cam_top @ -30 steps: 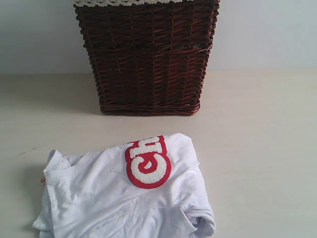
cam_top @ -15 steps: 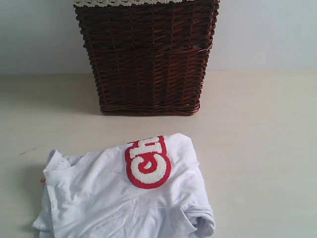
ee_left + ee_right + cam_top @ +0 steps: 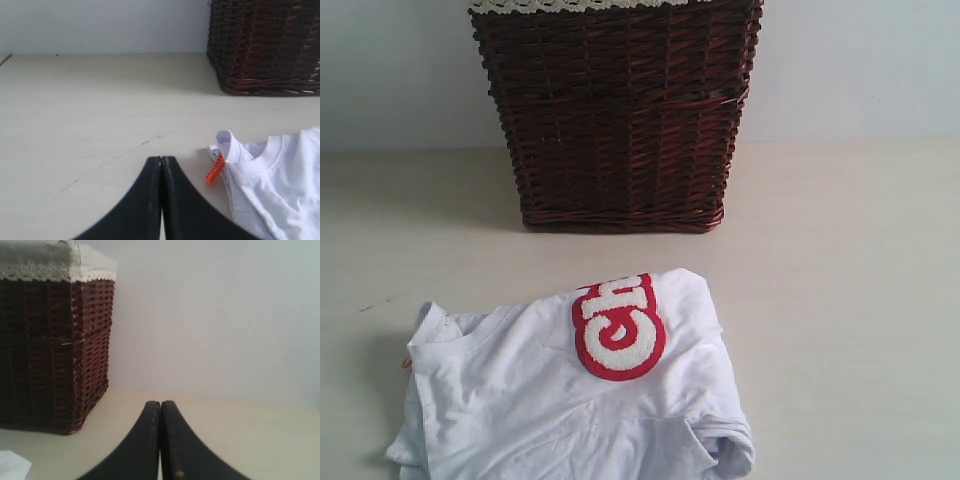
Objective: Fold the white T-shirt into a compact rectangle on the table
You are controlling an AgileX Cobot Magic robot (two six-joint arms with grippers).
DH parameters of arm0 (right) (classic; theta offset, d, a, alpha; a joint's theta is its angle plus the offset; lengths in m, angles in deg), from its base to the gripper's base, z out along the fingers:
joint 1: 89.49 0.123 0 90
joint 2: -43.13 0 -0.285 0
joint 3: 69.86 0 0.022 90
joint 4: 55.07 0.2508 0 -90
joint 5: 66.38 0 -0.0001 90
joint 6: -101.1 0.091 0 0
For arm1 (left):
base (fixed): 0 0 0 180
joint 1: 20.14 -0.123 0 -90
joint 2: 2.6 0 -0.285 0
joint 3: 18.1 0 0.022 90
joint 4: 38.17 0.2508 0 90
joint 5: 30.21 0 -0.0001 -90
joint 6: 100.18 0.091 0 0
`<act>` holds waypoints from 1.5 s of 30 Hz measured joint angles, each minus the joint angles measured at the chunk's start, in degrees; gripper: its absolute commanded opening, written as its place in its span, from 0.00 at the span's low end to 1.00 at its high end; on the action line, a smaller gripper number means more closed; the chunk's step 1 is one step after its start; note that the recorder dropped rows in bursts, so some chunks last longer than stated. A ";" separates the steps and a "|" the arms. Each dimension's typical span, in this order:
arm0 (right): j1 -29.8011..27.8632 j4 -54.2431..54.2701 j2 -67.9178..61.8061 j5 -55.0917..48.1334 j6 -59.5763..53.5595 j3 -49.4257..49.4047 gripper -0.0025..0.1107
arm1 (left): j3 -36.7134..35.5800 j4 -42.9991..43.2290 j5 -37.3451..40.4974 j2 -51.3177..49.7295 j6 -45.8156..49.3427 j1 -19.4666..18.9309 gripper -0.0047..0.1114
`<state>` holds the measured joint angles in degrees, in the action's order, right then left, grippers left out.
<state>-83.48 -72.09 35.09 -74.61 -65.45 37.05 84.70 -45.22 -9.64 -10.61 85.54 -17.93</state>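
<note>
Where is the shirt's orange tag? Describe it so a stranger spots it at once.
Start at the dark wicker basket on the table; the white T-shirt lies folded in front of it. Follow the shirt's collar to its outer edge, away from the red lettering. The small orange tag sticks out there, the only orange thing against white cloth and pale tabletop.

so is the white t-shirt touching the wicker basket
No, the white T-shirt lies apart from the wicker basket, with a strip of bare table between them.
</note>
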 measured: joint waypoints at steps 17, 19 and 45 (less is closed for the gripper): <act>-3.01 9.55 0.00 0.83 -6.14 -3.86 0.02 | 0.00 0.00 0.00 0.00 0.00 0.00 0.04; -3.01 9.63 0.00 -0.33 -7.39 -3.86 0.02 | 0.00 0.00 0.00 0.00 0.00 0.00 0.04; -3.01 9.63 0.00 -7.40 -11.45 -3.86 0.02 | 0.00 0.00 0.00 0.00 0.00 0.00 0.04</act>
<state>-86.48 -62.46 35.09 -82.00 -76.90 33.19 84.70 -45.22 -9.64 -10.61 85.54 -17.93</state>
